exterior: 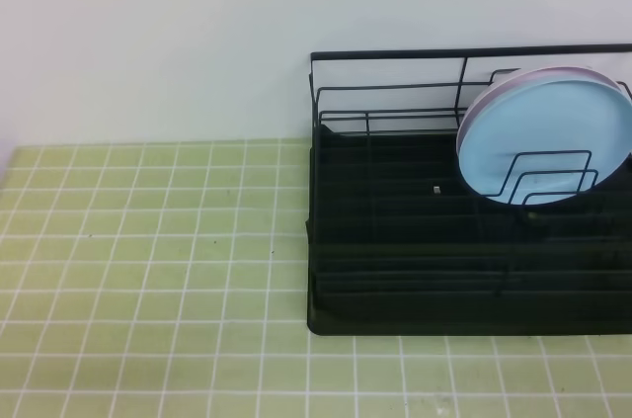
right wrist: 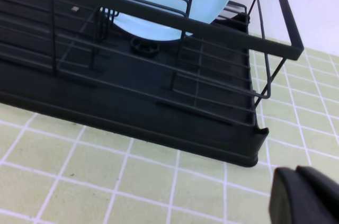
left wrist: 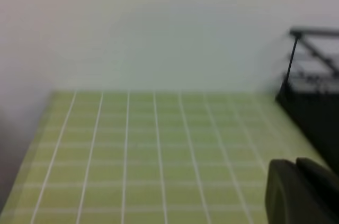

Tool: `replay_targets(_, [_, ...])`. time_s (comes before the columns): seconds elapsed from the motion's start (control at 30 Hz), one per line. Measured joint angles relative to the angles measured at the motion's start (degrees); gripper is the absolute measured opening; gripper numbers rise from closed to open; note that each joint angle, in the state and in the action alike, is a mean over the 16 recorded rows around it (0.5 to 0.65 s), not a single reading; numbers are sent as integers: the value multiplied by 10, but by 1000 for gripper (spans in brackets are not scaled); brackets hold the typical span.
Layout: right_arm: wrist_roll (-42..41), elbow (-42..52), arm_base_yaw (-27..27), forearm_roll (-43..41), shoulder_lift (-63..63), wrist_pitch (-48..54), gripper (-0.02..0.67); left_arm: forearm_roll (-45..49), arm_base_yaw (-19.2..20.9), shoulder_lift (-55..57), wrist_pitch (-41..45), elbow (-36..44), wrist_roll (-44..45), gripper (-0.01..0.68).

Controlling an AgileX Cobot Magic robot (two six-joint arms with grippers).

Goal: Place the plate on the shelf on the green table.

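Exterior high view shows the light blue plate standing on edge inside the black wire dish rack, in the right rear part of it, leaning back against the rear wires with its face turned toward the front. A pale pink rim shows just behind its upper edge, touching or nearly touching it; whether that is a second plate cannot be told for sure. Upright wire dividers stand in front of the plate's lower half. The rack rests on the green tiled table, at the right side, with its black tray base on the tiles. A white wall rises behind. No arm appears in this view.

Right wrist view looks at the rack's corner from low down: the plate sits behind the dividers, its lower edge down near the tray, by a small round black fitting. The right gripper shows only as a dark body at the bottom right corner, jaws closed together, holding nothing, apart from the rack.

Left wrist view is blurred: the left gripper is a dark shape at bottom right, closed and empty, above bare tiles, the rack's edge at far right
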Motion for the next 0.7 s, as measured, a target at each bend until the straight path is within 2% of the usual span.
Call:
replay_targets(0.27, [0, 0, 0, 0, 0, 0, 1, -33, 35, -19, 80, 8, 73, -2])
replay_targets(0.5, [0, 0, 0, 0, 0, 0, 1, -55, 61, -42, 72, 43, 81, -2])
replay_targets(0.7, [0, 0, 0, 0, 0, 0, 1, -56, 65, -54, 46, 81, 72, -2])
